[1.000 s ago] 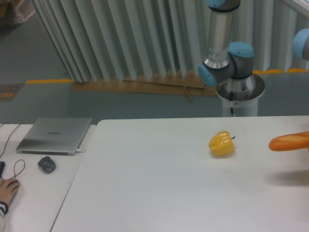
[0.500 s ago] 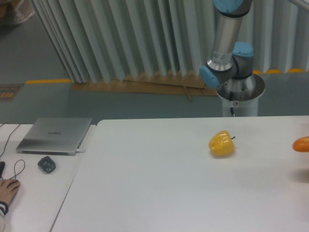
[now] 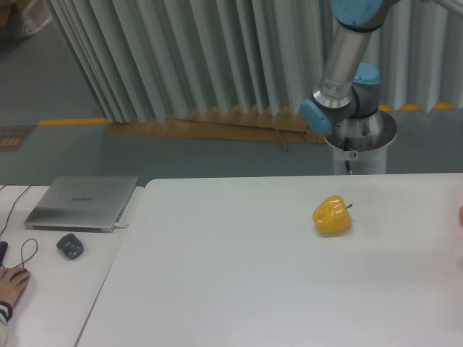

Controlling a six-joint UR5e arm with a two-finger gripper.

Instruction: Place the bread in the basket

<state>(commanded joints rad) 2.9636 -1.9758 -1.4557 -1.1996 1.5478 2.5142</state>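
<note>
At the far left edge a person's bare hand (image 3: pixel 10 283) rests on a side surface, near a thin black cable (image 3: pixel 27 253), a small dark grey mouse-like object (image 3: pixel 70 246) and a closed silver laptop (image 3: pixel 82 203). To the right of these the broad white table (image 3: pixel 231 289) begins, and on it sits only a round glossy yellow bell pepper (image 3: pixel 333 215), well right of centre. Behind the table my grey and blue arm (image 3: pixel 341 79) rises from its pedestal and leans out of view to the upper right, so my claw is out of frame and I cannot tell how far open it is or what it holds. Of the long orange-brown bread (image 3: pixel 461 214) just a sliver shows at the right edge, above the table; the basket is not visible anywhere. I judge the carry to be underway, and to do it well I should hold the loaf level, pass clear of the pepper, and lower it fully into the basket before letting go.
</note>
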